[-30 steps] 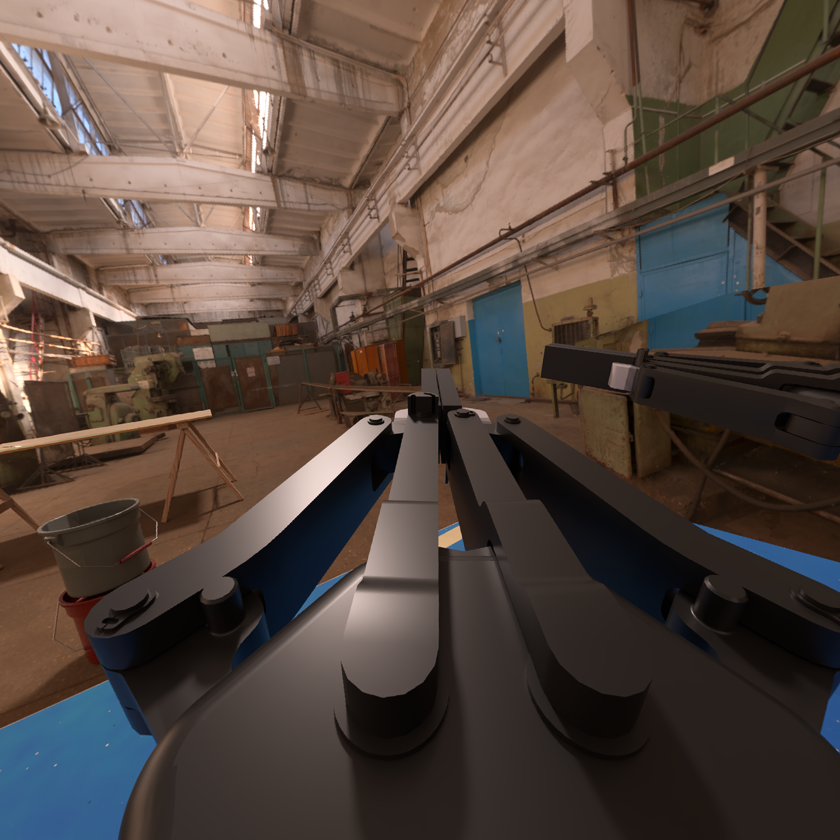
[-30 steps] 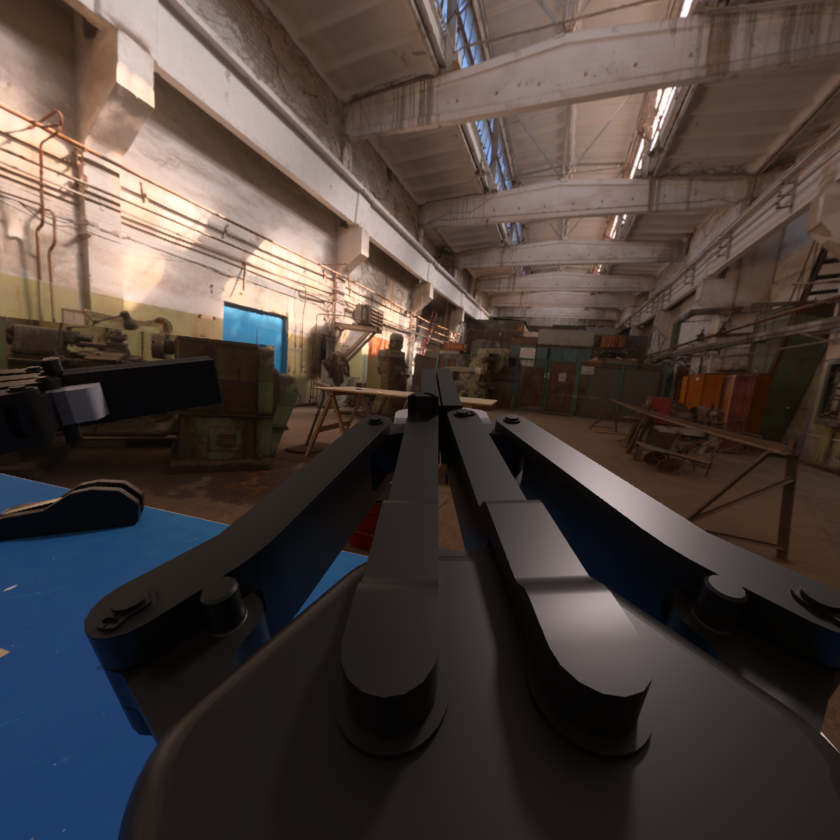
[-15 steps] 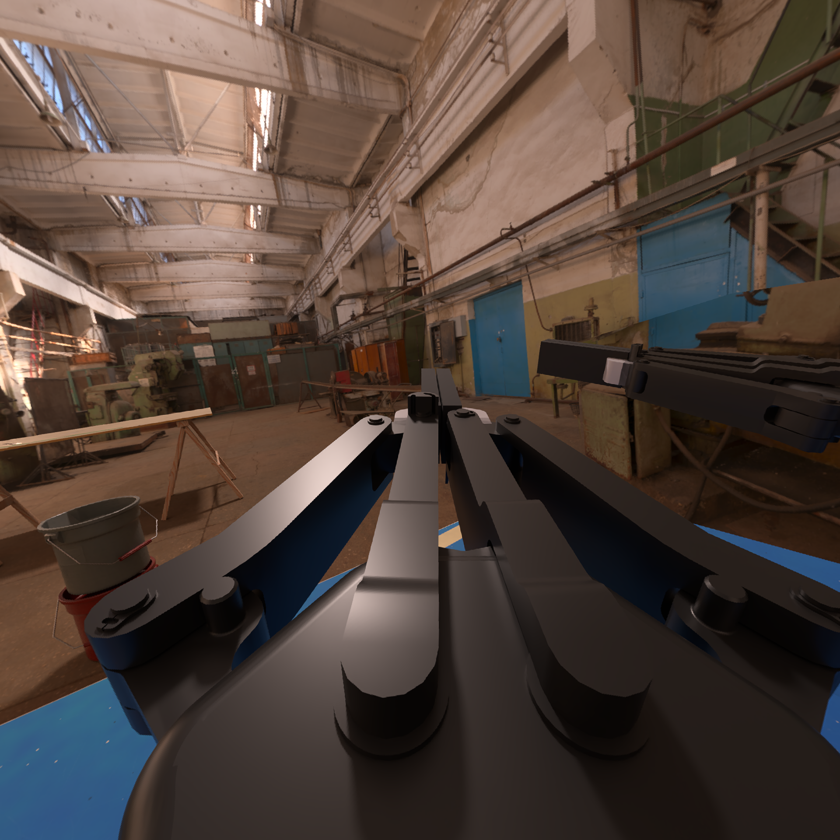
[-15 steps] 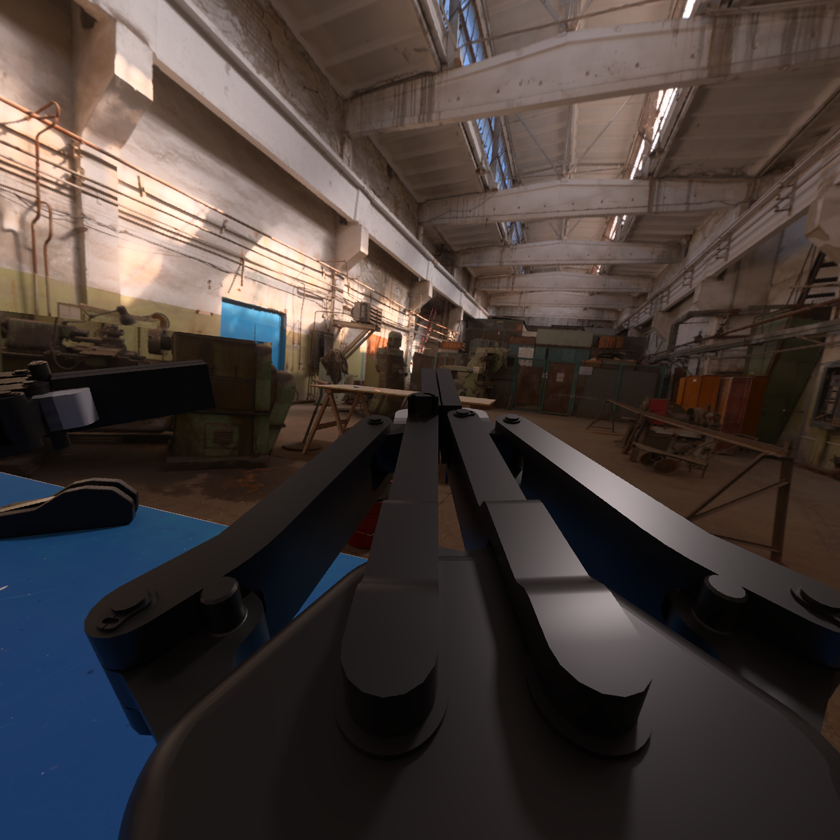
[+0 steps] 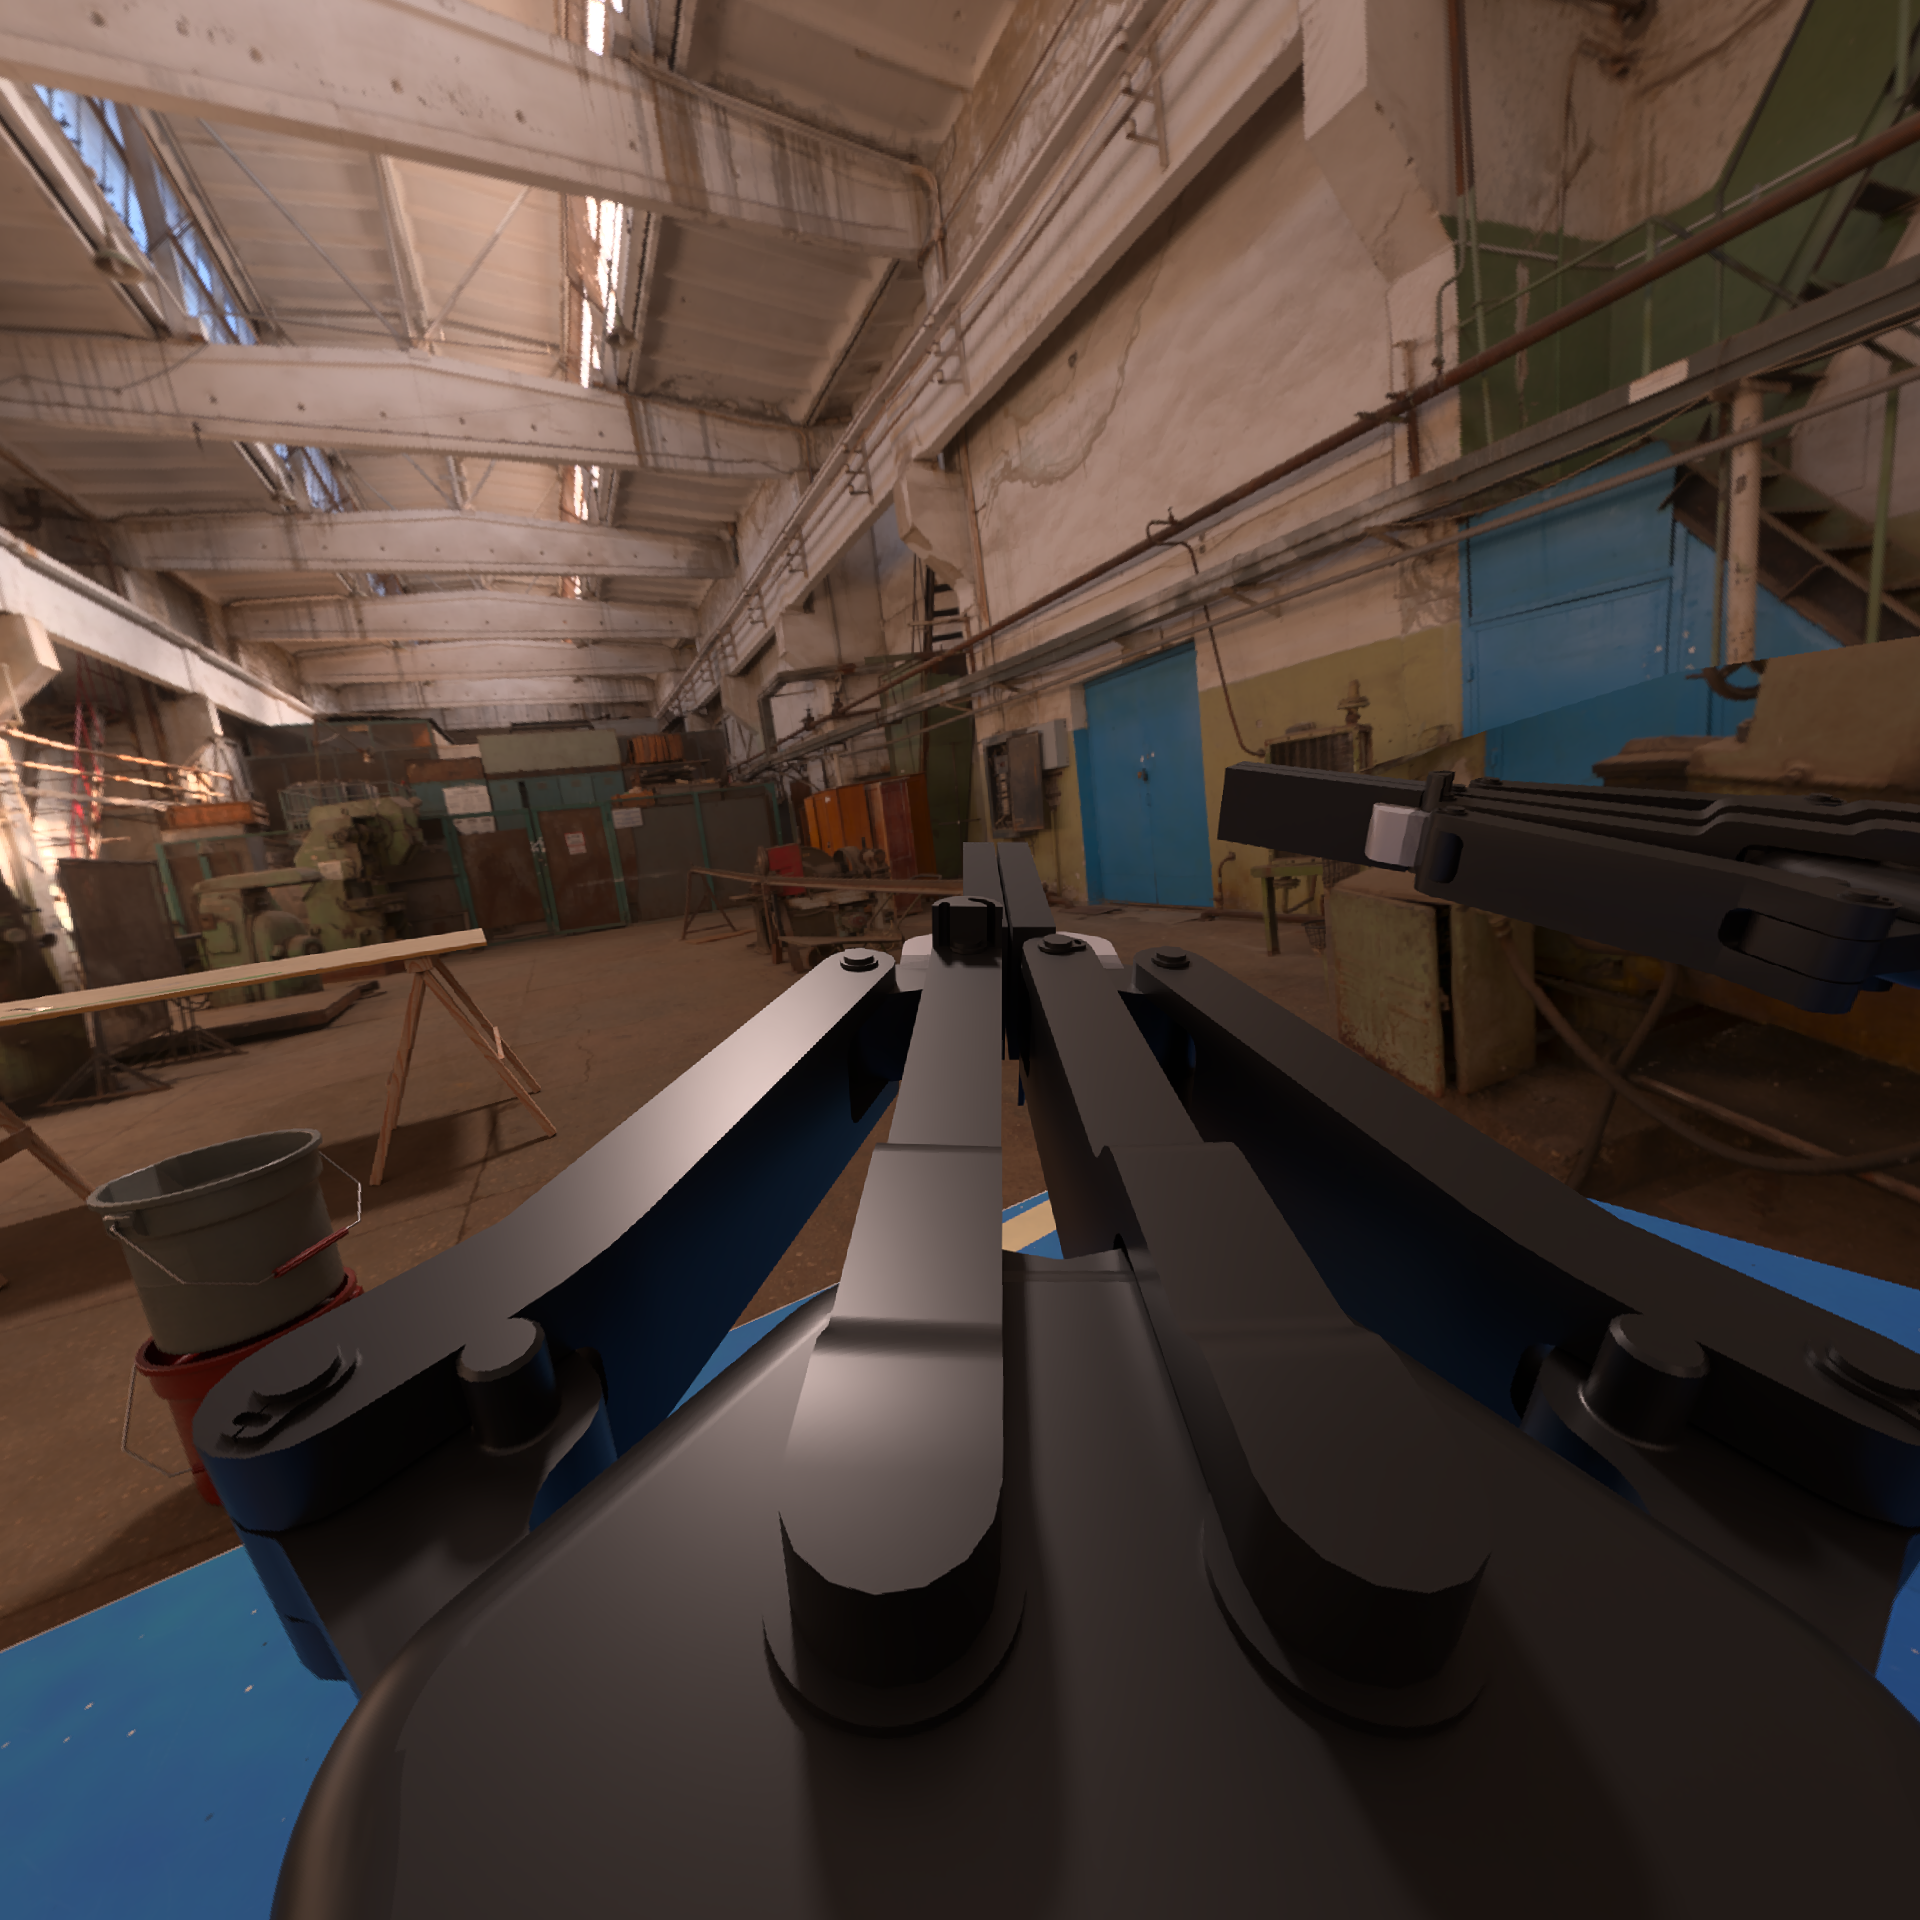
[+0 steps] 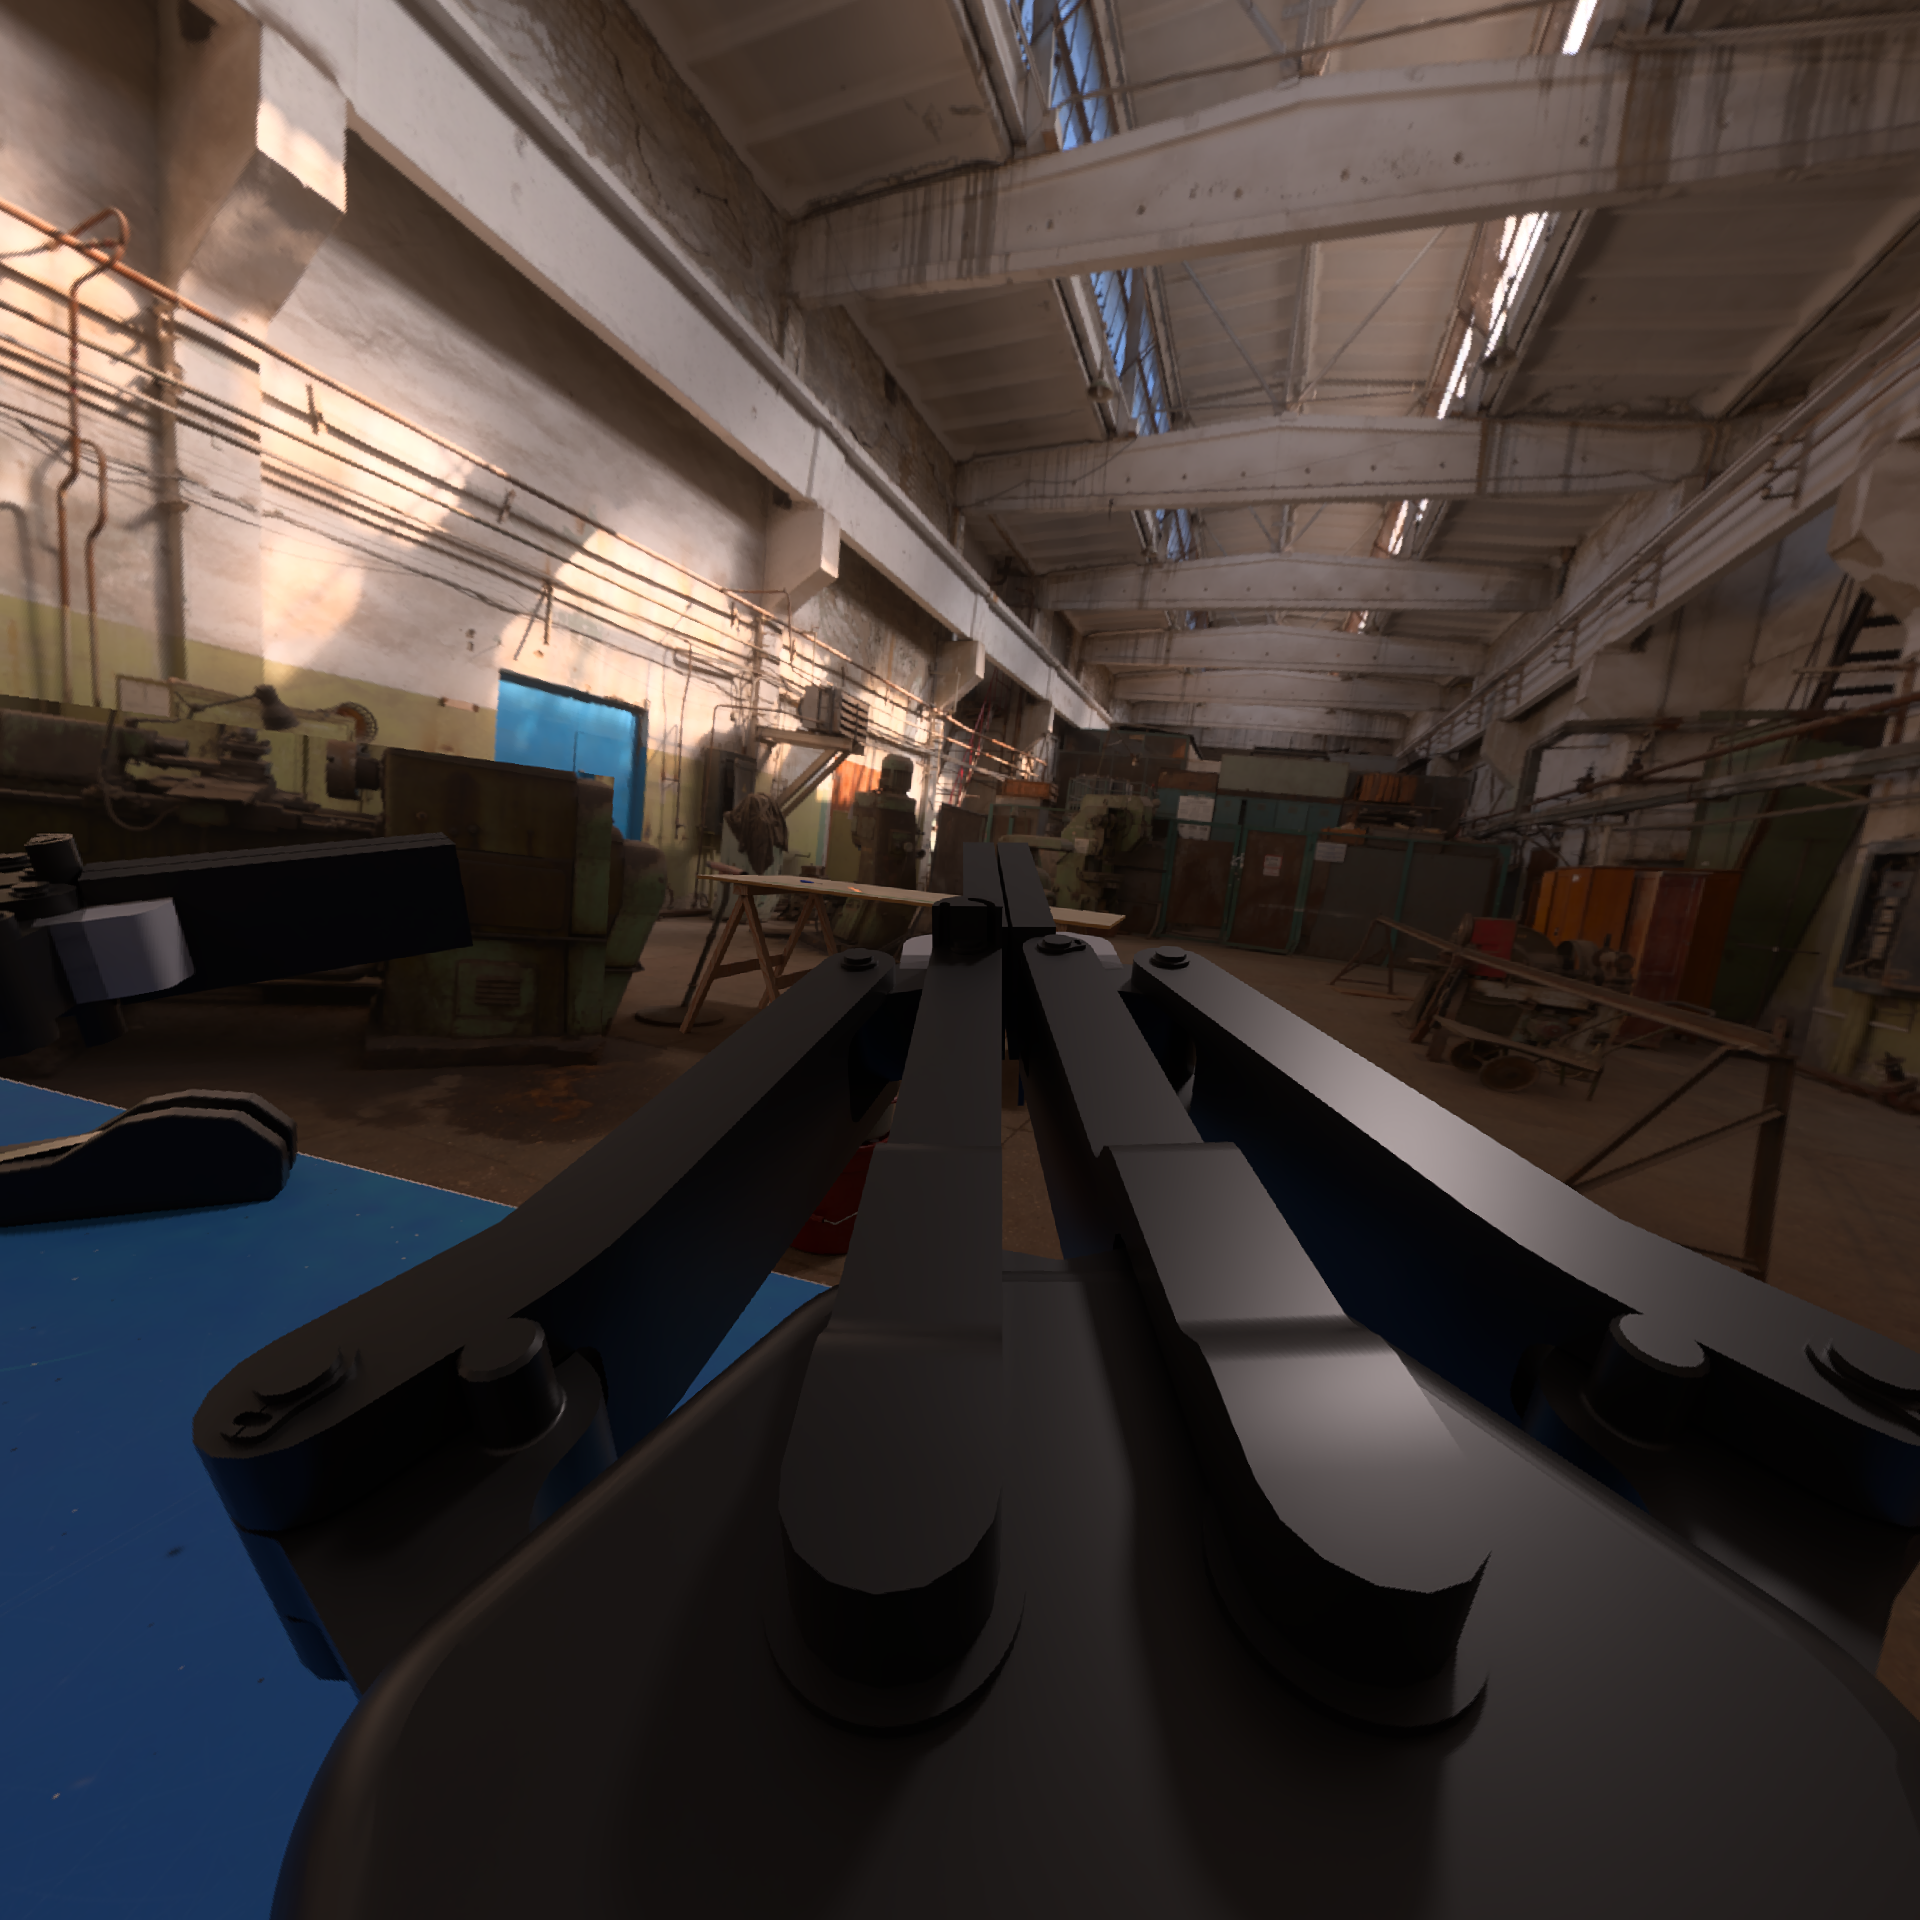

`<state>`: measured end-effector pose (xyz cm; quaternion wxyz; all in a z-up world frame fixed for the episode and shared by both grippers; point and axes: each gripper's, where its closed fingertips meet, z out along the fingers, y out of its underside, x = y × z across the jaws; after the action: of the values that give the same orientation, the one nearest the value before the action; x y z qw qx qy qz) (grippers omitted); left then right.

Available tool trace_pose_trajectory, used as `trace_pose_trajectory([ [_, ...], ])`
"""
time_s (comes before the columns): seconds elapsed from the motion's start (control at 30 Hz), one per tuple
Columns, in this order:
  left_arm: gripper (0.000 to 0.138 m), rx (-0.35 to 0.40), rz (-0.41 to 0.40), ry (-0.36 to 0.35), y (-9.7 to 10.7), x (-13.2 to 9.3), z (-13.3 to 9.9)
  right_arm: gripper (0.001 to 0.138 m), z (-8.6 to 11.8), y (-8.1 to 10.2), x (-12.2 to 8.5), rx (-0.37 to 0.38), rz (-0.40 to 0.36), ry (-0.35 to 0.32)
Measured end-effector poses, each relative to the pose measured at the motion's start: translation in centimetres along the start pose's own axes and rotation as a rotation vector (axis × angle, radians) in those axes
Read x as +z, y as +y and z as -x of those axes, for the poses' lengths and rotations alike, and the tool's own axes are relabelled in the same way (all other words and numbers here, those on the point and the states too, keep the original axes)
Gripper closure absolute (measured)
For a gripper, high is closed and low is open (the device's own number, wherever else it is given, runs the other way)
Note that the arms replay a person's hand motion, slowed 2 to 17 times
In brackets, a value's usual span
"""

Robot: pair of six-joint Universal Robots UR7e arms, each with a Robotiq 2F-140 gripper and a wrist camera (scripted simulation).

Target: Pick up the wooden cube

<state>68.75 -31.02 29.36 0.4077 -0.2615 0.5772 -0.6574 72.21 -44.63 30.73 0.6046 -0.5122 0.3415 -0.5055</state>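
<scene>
Both grippers pointed out level over the blue table, fingers pressed together and gripping nothing. Left gripper had its two black fingers meeting tip to tip at the middle of the left wrist view, the linkage bars splaying back toward the dark round body below. It reached out past the table edge toward the hall floor. Right gripper stood in the same pose in its own view, fingers closed flat against each other, aimed down the long hall. Each showed in the other's view as a dark horizontal bar: the right gripper at the right side of the left wrist view, the left gripper at the left side of the right wrist view, above a dark curved part lying on the blue surface. Beyond the table edge stood a grey bucket stacked in a red one. Where the wooden cube lay could not be told from either view
</scene>
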Motion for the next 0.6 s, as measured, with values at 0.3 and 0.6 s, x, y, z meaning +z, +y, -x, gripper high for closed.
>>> trace_pose_trajectory([
  [0.3,0.138,-0.001,0.001,-0.002,0.03,-0.01,0.1,0.138,-0.07,-0.24,0.43,-0.012,0.002,0.004],
  [0.6,0.138,-0.001,0.003,-0.005,0.05,-0.03,0.2,0.138,-0.12,-0.5,0.87,-0.025,0.004,0.008],
])
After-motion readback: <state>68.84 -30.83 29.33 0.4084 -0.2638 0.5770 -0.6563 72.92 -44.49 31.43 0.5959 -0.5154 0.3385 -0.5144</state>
